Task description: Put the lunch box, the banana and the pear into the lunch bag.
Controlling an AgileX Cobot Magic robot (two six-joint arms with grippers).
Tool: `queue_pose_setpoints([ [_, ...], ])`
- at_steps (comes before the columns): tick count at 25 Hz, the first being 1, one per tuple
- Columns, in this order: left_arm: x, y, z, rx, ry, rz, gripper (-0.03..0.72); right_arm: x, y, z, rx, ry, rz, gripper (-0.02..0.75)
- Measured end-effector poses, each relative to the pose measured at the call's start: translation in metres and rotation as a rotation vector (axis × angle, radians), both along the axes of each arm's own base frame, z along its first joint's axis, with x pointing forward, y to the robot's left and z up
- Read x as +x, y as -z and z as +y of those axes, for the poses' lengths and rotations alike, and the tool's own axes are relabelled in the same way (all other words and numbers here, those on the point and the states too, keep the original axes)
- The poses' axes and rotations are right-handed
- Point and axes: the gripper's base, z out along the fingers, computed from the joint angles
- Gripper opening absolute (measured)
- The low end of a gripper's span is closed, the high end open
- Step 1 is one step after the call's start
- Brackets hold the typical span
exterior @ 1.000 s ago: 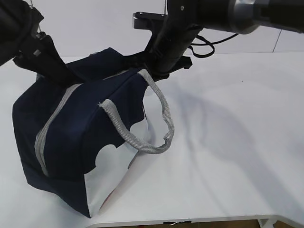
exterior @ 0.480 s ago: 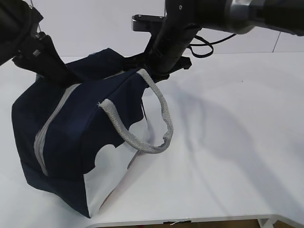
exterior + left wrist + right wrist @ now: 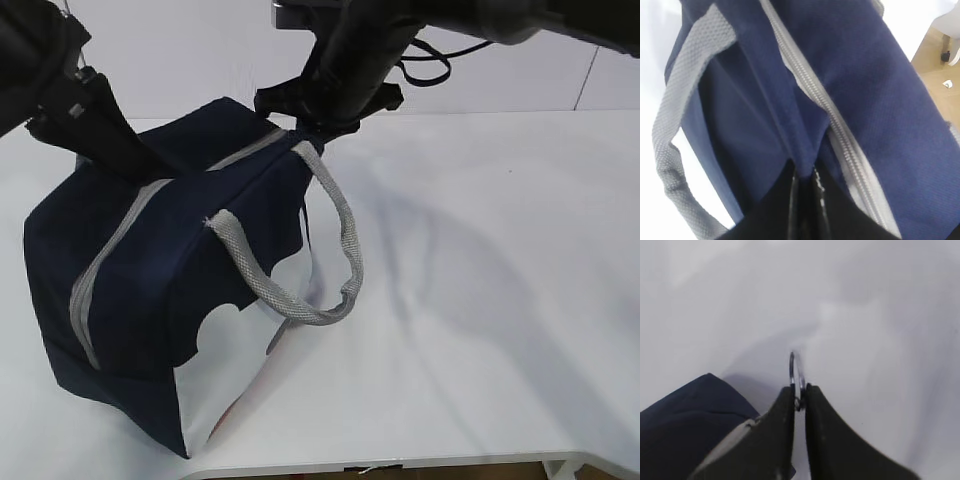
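The lunch bag sits at the lower left of the white bench, close to the front edge, with lots of bare room on its right. Up top, the left gripper pinches blue fabric. The right gripper, nearly closed, has the ring pull between its tips.

Bright even light, soft grey shadows across the white table, close wrist views slightly blurred.
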Motion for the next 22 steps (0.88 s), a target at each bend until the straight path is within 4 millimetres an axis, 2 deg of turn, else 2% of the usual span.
queue_pose_setpoints([
  [2, 0.0, 0.0, 0.0, 0.0, 0.0, 0.0, -0.009, 0.001, -0.006, 0.0, 0.005, 0.0, -0.019, 0.197],
  [5, 0.0, 0.0, 0.0, -0.001, -0.002, -0.003, -0.009, 0.003, -0.018, 0.001, 0.016, -0.001, -0.055, 0.375],
  [7, 0.001, 0.0, 0.0, -0.002, -0.004, -0.007, -0.009, 0.004, -0.028, 0.0, 0.003, -0.002, -0.077, 0.437],
  [11, 0.005, 0.002, 0.001, 0.009, -0.045, -0.009, -0.007, 0.003, -0.046, -0.01, -0.107, -0.007, -0.096, 0.47],
  [15, 0.014, 0.008, 0.006, 0.059, -0.207, 0.0, 0.036, -0.002, -0.062, -0.024, -0.258, 0.011, -0.078, 0.473],
  [17, 0.017, 0.009, 0.008, 0.066, -0.256, -0.006, 0.101, -0.003, -0.069, -0.028, -0.283, 0.018, -0.084, 0.474],
  [22, 0.02, 0.008, 0.008, 0.058, -0.309, -0.014, 0.333, -0.007, -0.08, -0.029, -0.268, 0.019, -0.099, 0.474],
])
